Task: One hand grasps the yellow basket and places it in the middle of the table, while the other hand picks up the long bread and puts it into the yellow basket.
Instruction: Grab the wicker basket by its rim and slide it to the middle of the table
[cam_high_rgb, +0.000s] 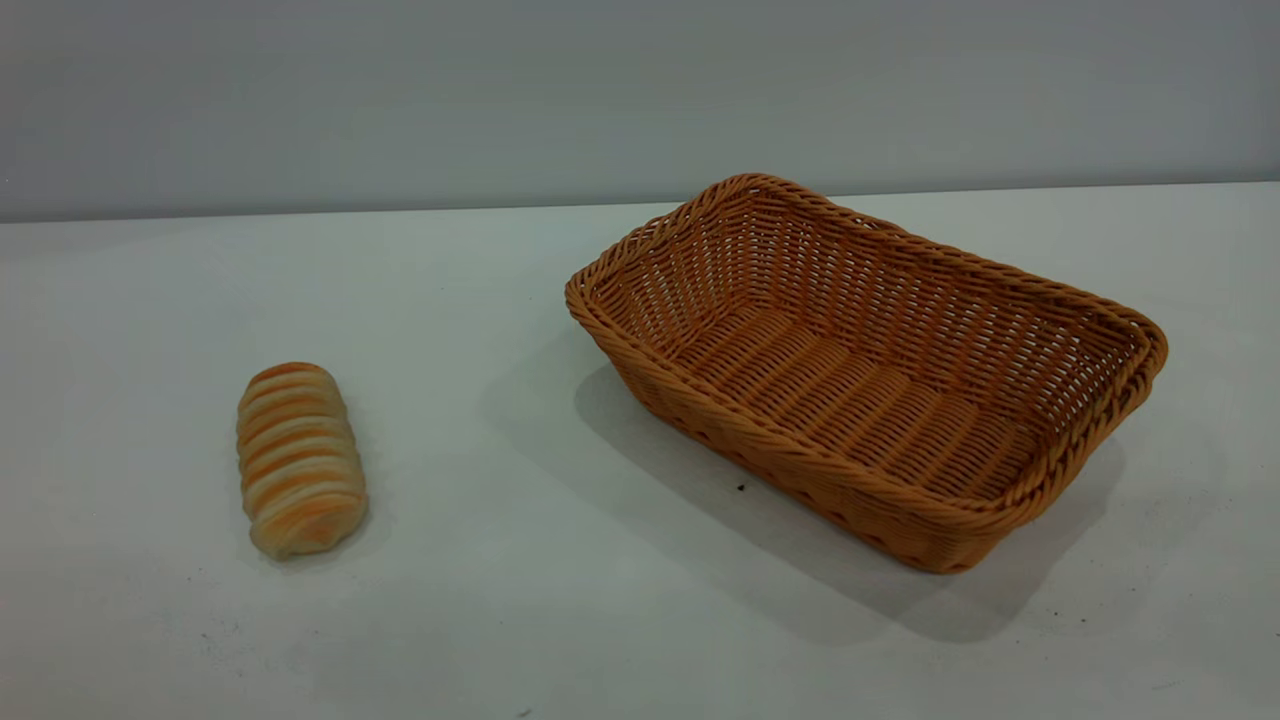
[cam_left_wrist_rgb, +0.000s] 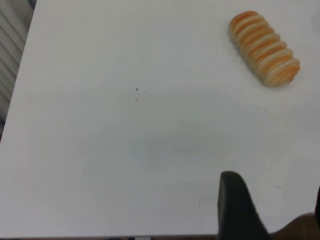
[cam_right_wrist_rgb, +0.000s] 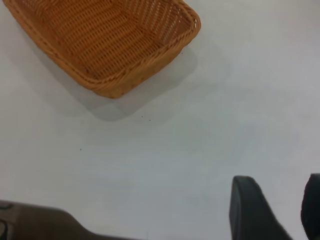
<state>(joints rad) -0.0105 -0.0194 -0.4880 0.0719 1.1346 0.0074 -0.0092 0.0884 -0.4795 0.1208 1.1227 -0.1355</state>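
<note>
Both arms are waiting short of their targets: the right gripper (cam_right_wrist_rgb: 290, 210), jaws parted and empty, is facing the basket (cam_right_wrist_rgb: 107, 42) well ahead on the tabletop (cam_high_rgb: 500, 600) and should straddle its near rim squarely. The left gripper (cam_left_wrist_rgb: 272, 210), jaws likewise parted, is hanging well back from the bread (cam_left_wrist_rgb: 264, 47).

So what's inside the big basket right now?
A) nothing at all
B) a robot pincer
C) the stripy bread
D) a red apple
A: the yellow basket shows only its bare woven bottom, while the long bread lies apart from it on the table, off toward the left arm's side in the exterior view.
</note>
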